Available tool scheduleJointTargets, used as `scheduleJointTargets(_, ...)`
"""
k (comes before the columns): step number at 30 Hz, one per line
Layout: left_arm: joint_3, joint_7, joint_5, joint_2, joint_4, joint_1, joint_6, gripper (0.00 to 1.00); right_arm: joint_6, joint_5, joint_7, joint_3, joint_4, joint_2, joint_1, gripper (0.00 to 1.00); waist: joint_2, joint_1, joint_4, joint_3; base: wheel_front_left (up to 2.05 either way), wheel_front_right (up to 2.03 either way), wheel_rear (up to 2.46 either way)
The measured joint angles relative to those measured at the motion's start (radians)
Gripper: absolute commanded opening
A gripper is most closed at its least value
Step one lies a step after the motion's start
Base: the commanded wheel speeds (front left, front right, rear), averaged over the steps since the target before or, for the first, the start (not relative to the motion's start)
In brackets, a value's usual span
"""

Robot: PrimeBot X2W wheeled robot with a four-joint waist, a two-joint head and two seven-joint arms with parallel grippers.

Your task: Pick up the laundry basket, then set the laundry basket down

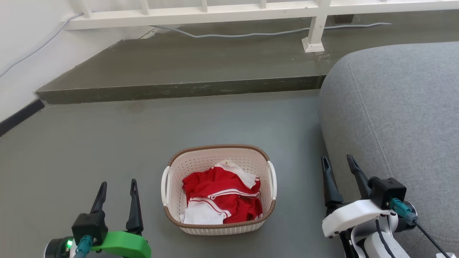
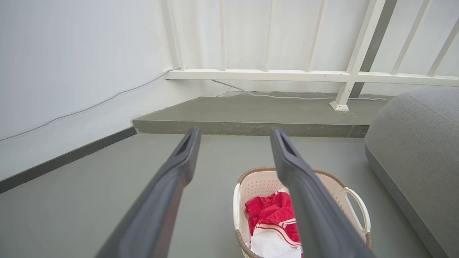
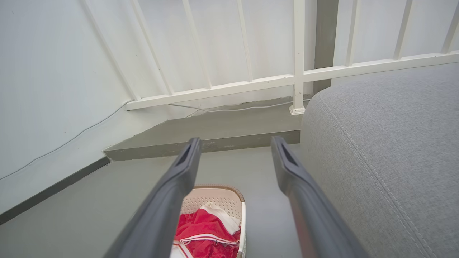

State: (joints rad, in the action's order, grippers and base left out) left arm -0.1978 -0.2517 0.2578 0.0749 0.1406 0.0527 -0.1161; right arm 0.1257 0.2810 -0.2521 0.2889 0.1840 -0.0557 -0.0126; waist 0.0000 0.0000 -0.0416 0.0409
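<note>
The laundry basket (image 1: 200,161) stands on the grey floor in front of me, cream-white with a brown rim and a white handle on each side. Red and white clothes (image 1: 222,197) lie inside it. My left gripper (image 1: 118,187) is open at the lower left, a short way left of the basket's left handle. My right gripper (image 1: 337,163) is open at the lower right, to the right of the basket and close to the sofa. The left wrist view shows the basket (image 2: 260,184) low between and behind the fingers (image 2: 179,163). The right wrist view shows the basket (image 3: 222,199) at the bottom.
A grey sofa (image 1: 398,118) fills the right side, near my right gripper. A raised concrete step (image 1: 179,89) runs across behind the basket, with a white railing (image 1: 200,16) and a grey cable (image 1: 251,34) on it. A white wall (image 1: 21,53) is on the left.
</note>
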Motion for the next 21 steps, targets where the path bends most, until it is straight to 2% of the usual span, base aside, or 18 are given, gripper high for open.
scheduleJointTargets(5,0.002,0.000,-0.022,-0.001,-0.011,0.009,0.000,1.00,0.000,-0.002,0.000,-0.003,-0.009,0.001,-0.002,1.00,0.0000,0.0000,0.002,0.001,0.00,0.00,0.00)
scheduleJointTargets(6,0.002,0.000,-0.025,-0.001,-0.013,0.011,0.000,0.00,0.000,-0.002,0.000,-0.004,-0.011,0.002,-0.003,0.00,0.0000,0.0000,0.002,0.001,0.00,0.00,0.00)
scheduleJointTargets(15,-0.003,0.005,-0.008,-0.016,0.041,0.019,0.005,0.00,-0.005,0.025,0.002,0.005,0.029,0.002,-0.049,0.00,0.0000,0.0000,0.003,0.001,0.00,0.00,0.00)
scheduleJointTargets(21,-0.002,0.008,0.066,-0.017,0.037,0.027,0.016,0.00,-0.020,0.094,0.002,0.004,0.006,0.002,-0.060,0.00,0.0000,0.0000,0.006,-0.002,0.00,0.00,0.00)
